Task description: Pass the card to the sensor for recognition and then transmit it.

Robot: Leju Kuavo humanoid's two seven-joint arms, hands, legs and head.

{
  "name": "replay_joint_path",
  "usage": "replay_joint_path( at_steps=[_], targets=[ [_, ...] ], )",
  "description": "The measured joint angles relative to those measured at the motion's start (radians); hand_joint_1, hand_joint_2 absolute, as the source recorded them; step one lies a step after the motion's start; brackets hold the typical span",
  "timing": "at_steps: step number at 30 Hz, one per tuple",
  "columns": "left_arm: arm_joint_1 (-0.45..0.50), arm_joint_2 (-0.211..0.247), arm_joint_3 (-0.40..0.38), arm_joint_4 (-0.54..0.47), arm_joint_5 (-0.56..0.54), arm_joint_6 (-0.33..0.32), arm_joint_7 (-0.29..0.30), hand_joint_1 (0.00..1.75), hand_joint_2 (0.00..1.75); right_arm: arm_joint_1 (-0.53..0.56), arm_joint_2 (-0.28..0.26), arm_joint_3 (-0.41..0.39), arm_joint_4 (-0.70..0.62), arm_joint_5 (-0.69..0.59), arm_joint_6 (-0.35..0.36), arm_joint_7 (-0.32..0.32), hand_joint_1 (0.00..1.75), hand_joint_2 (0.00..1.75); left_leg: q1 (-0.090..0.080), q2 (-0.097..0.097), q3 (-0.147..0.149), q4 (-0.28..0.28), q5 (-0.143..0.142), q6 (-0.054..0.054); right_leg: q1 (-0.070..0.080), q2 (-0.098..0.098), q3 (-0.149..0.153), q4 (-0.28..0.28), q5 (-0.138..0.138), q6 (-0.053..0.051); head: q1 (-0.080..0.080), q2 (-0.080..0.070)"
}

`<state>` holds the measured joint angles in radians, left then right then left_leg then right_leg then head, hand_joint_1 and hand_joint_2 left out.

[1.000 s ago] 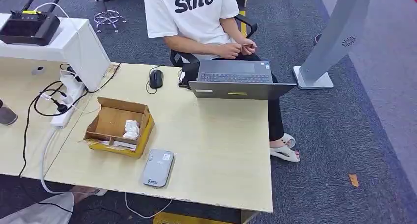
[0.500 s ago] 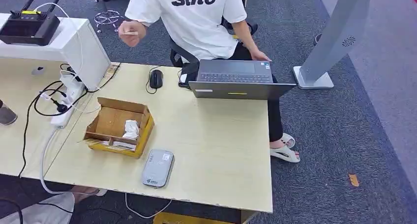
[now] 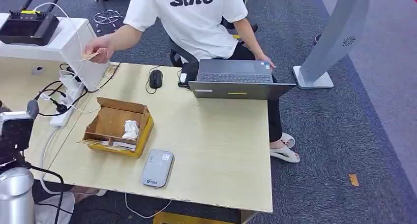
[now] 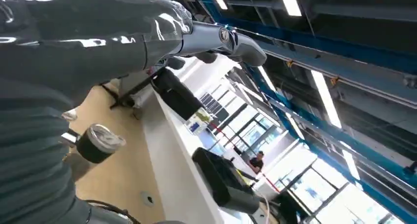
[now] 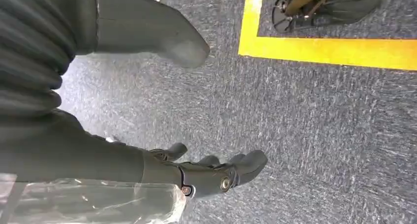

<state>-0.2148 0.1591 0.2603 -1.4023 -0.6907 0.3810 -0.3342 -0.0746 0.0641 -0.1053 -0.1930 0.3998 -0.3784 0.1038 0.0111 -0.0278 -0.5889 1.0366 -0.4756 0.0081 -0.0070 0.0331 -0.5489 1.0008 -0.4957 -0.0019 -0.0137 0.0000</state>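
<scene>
A person's hand [image 3: 100, 53] holds the card [image 3: 88, 56] at ten o'clock over the worktop [image 3: 221, 150]; sensor [image 3: 158, 168] at six. Both robot hands, left hand [image 4: 216, 39] and right hand [image 5: 216, 175], have fingers spread, holding nothing.

An open cardboard box [image 3: 118, 127] with crumpled white paper [image 3: 131, 129] inside stands on the light wooden table [image 3: 221, 150]. A grey laptop [image 3: 236, 79] lies at the far edge, with a black mouse [image 3: 156, 79] beside it. A white power strip [image 3: 68, 102] with black cables lies at the left. A black remote controller sits on a white box [image 3: 74, 47].
</scene>
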Motion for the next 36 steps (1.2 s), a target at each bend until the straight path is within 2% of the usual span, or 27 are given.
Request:
replay_joint_path(
  at_steps=[4, 13, 20, 27, 28, 29, 30, 36],
  targets=[
    [-0.018, -0.021, -0.063, 0.006, -0.035, 0.036, 0.016, 0.00, 1.75, 0.002, 0.002, 0.004, 0.000, -0.024, 0.012, -0.024, 0.00, 1.75, 0.000, 0.000, 0.000, 0.000, 0.000, 0.000, 0.000, 0.000, 0.000, 0.000, 0.000, 0.000, 0.000, 0.000],
    [-0.065, -0.063, -0.176, 0.068, -0.151, 0.106, 0.059, 0.00, 1.75, 0.018, 0.010, 0.004, 0.001, -0.017, 0.021, -0.017, 0.00, 1.75, 0.000, 0.000, 0.000, 0.000, 0.000, 0.000, 0.000, 0.000, 0.000, 0.000, 0.000, 0.000, 0.000, 0.000],
    [-0.077, -0.078, -0.245, 0.097, -0.231, 0.127, 0.112, 0.00, 1.75, 0.027, 0.014, 0.004, 0.001, -0.012, 0.032, -0.007, 0.00, 1.75, 0.000, 0.000, 0.000, 0.000, 0.000, 0.000, 0.000, 0.000, 0.000, 0.000, 0.000, 0.000, 0.000, 0.000],
    [-0.076, -0.086, -0.283, 0.140, -0.259, 0.141, 0.134, 0.00, 1.75, 0.034, 0.016, 0.004, 0.001, -0.010, 0.035, -0.003, 0.00, 1.75, 0.000, 0.000, 0.000, 0.000, 0.000, 0.000, 0.000, 0.000, 0.000, 0.000, 0.000, 0.000, 0.000, 0.000],
    [-0.074, -0.087, -0.286, 0.146, -0.261, 0.143, 0.135, 0.17, 1.75, 0.035, 0.016, 0.004, 0.001, -0.009, 0.036, -0.004, 0.00, 1.75, 0.000, 0.000, 0.000, 0.000, 0.000, 0.000, 0.000, 0.000, 0.000, 0.000, 0.000, 0.000, 0.000, 0.000],
    [-0.073, -0.087, -0.288, 0.151, -0.261, 0.144, 0.135, 0.86, 1.75, 0.035, 0.016, 0.004, 0.001, -0.008, 0.036, -0.006, 0.00, 1.75, 0.000, 0.000, 0.000, 0.000, 0.000, 0.000, 0.000, 0.000, 0.000, 0.000, 0.000, 0.000, 0.000, 0.000],
    [-0.071, -0.087, -0.290, 0.156, -0.260, 0.144, 0.139, 1.75, 1.75, 0.036, 0.016, 0.004, 0.001, -0.007, 0.036, -0.010, 0.00, 1.75, 0.000, 0.000, 0.000, 0.000, 0.000, 0.000, 0.000, 0.000, 0.000, 0.000, 0.000, 0.000, 0.000, 0.000],
    [-0.051, -0.086, -0.290, 0.177, -0.248, 0.145, 0.145, 1.75, 1.75, 0.041, 0.016, 0.004, 0.001, 0.000, 0.037, -0.018, 0.00, 1.75, 0.000, 0.000, -0.001, 0.000, 0.000, 0.000, 0.000, 0.000, 0.000, 0.000, 0.000, 0.000, 0.000, 0.000]
  ],
)
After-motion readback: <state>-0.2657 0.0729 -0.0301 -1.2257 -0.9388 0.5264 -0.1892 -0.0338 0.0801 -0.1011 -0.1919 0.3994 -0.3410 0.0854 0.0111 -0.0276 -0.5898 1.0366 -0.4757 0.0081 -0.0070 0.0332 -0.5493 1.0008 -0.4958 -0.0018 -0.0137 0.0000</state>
